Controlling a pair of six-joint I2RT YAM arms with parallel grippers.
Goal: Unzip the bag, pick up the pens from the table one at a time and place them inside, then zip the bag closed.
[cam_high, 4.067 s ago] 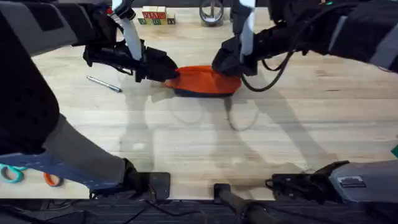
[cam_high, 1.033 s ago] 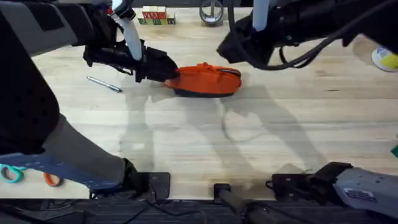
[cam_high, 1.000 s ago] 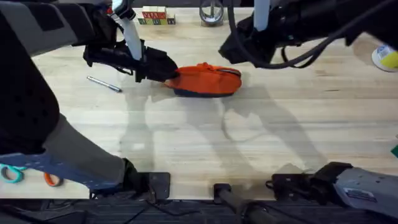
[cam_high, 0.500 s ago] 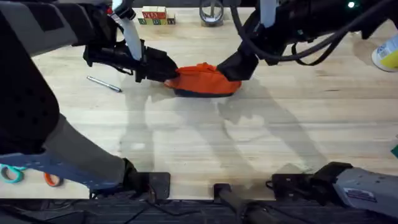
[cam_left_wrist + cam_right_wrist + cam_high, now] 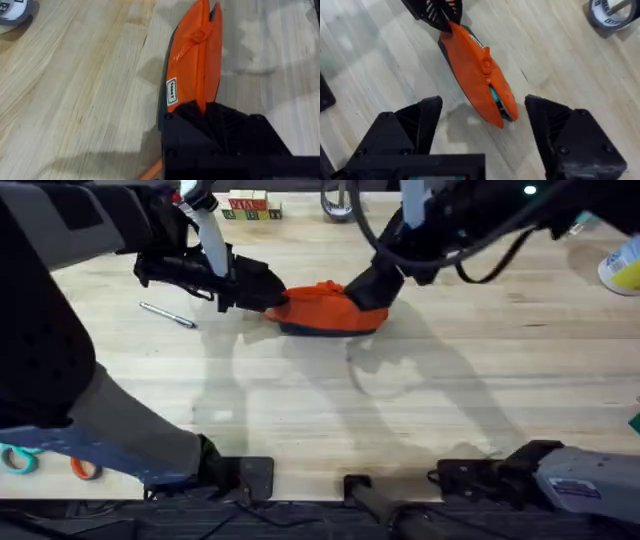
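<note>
Table (image 5: 330,430): light wood, bare in front.
Silver pen (image 5: 167,315): lay left of the pouch, apart from it.
Bag (image 5: 325,308): lay mid-table, between both arms.
Left gripper (image 5: 272,292): clamped on the bag's left end.
Right gripper (image 5: 482,125): fingers spread wide over the bag's right end.

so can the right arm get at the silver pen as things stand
Probably not directly. The silver pen lies beyond the left gripper, which is clamped on the bag; that arm and the bag sit between it and the open right gripper.
</note>
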